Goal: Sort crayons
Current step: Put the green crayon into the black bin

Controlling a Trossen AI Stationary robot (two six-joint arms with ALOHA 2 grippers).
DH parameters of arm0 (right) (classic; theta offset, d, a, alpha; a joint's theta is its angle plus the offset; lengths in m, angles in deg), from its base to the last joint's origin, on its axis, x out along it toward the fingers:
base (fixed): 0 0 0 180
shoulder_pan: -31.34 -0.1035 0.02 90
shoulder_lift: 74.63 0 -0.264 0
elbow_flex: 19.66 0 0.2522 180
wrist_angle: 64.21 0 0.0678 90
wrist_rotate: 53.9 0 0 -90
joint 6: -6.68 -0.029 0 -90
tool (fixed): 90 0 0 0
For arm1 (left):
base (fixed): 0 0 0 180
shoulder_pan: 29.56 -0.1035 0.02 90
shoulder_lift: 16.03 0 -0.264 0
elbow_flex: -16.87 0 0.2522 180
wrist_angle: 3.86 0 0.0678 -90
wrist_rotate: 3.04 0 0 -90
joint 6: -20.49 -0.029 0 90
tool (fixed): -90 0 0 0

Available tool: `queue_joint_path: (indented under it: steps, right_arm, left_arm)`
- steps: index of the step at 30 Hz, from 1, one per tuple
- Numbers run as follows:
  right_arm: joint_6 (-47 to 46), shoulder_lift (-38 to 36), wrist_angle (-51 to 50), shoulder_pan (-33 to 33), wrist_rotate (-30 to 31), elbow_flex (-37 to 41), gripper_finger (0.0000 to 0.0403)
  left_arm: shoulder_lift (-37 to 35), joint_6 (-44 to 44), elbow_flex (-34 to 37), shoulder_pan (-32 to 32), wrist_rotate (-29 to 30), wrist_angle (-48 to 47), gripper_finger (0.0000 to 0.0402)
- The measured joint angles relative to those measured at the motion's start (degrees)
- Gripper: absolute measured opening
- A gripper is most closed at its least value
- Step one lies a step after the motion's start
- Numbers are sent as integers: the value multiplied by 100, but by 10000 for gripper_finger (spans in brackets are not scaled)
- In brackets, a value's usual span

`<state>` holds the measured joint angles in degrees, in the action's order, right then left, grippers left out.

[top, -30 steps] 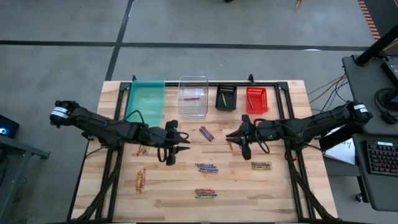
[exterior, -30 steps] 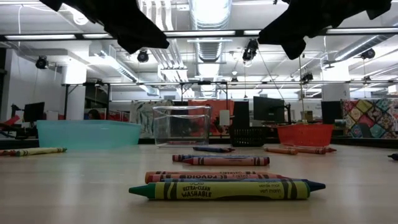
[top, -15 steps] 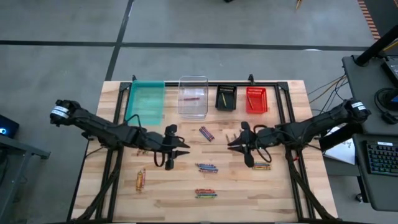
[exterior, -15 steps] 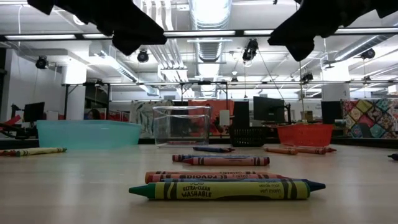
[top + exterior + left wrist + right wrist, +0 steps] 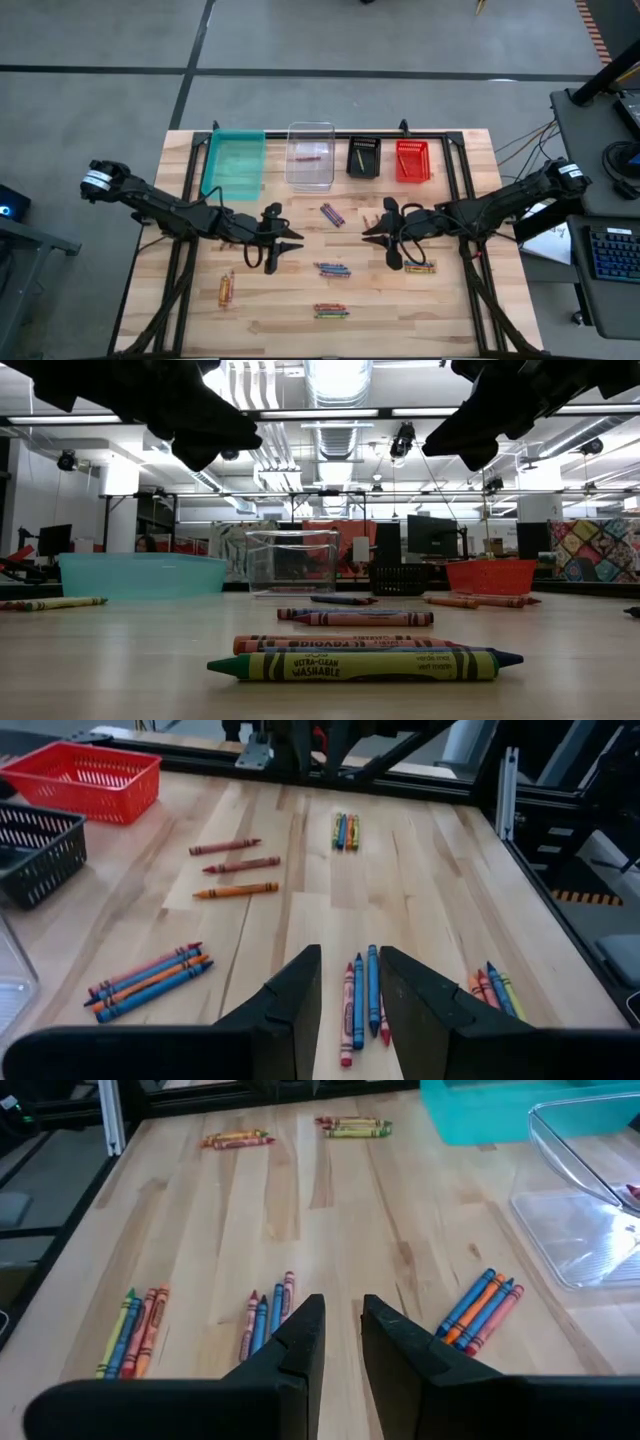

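both arms reach in over the wooden counter (image 5: 300,290) from opposite sides, and neither claw is grasping anything. the left claw (image 5: 290,243) hangs above the counter with its two fingers (image 5: 290,995) slightly parted, a narrow gap between them and nothing in it. just ahead of it lies a small group of crayons (image 5: 332,269) in red and blue, seen right between the fingertips in the left wrist view (image 5: 362,1000). the right claw (image 5: 366,229) faces the left one across the middle of the counter, also raised, its fingers (image 5: 300,1335) a little apart and empty.

more crayons lie scattered around the claws: a bundle (image 5: 332,213) between the two claws and nearer the bins, another (image 5: 331,311) toward the near edge of the counter, a bundle (image 5: 420,268) just beside the right claw under its arm, and an orange, yellow and red group near the left arm. a few single crayons (image 5: 236,868) lie close to the right claw.

beyond both claws, along the far edge, stand four bins in a row: a teal bin (image 5: 234,160), a clear bin (image 5: 310,155) with a reddish crayon inside, a black bin (image 5: 363,158) and a red bin (image 5: 412,160).
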<state>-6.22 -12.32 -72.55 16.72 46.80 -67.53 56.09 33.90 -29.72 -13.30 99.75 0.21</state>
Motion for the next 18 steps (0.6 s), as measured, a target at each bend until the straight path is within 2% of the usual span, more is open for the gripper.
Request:
queue_joint_path:
  steps: [4, 6, 9, 12, 15, 18]
  right_arm:
    - [1, -16, 1, 1, 114, -2, 59]
    - [-3, -22, -2, 1, 135, -4, 59]
    - [-3, -25, -1, 1, 144, -9, 59]
    - [-4, -25, -1, 1, 166, -9, 59]
    - [-10, -25, -6, 1, 319, -9, 59]
    - [1, -27, -7, 1, 430, -9, 59]
  left_arm:
    - [0, 265, 18, 33, -5, -221, 87]
    - [0, 668, -17, 53, -10, -765, 87]
    - [0, 1541, -271, 56, -14, -2056, 87]
    - [0, 2459, -614, 56, -24, -3764, 87]
    - [0, 3790, -940, 48, -28, -5505, 87]
    - [0, 4752, -1016, 41, -185, -6621, 87]
